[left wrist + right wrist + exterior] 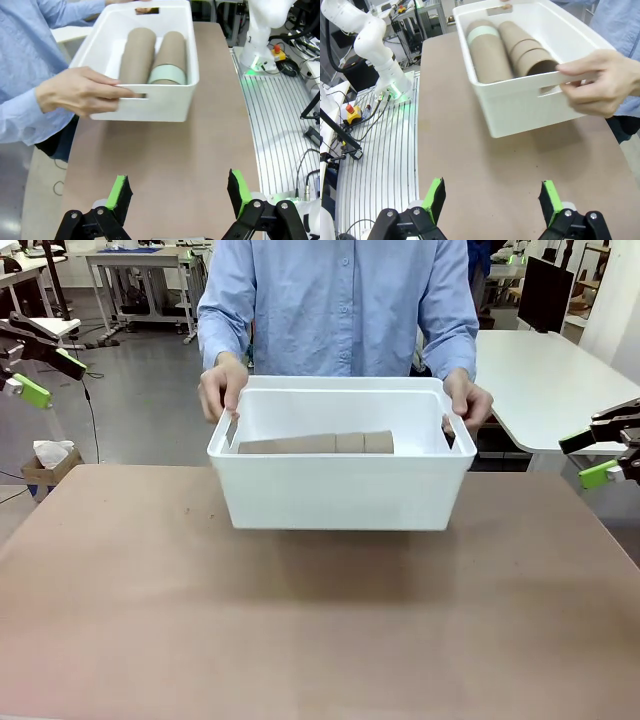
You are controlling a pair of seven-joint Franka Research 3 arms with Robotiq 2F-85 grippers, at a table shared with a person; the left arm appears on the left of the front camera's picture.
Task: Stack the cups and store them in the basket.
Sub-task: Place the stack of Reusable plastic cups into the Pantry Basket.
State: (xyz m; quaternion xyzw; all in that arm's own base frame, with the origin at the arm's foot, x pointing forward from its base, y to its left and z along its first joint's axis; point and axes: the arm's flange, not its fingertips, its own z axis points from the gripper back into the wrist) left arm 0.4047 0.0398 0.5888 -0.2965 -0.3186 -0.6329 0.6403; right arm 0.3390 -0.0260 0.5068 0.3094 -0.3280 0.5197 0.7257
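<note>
Our left gripper and right gripper hang spread, holding nothing, pulled back to the table sides. Stacked cups lie inside the basket; the person's hands grip its handles, likely lifting it away.

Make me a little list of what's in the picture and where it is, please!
basket: white, held by its end handles, looks lifted off the table
cups: two stacks lying side by side in the basket
green cup: within one stack
person's hands: one on each handle
left gripper: jaws open, holding nothing
right gripper: jaws open, holding nothing
</note>
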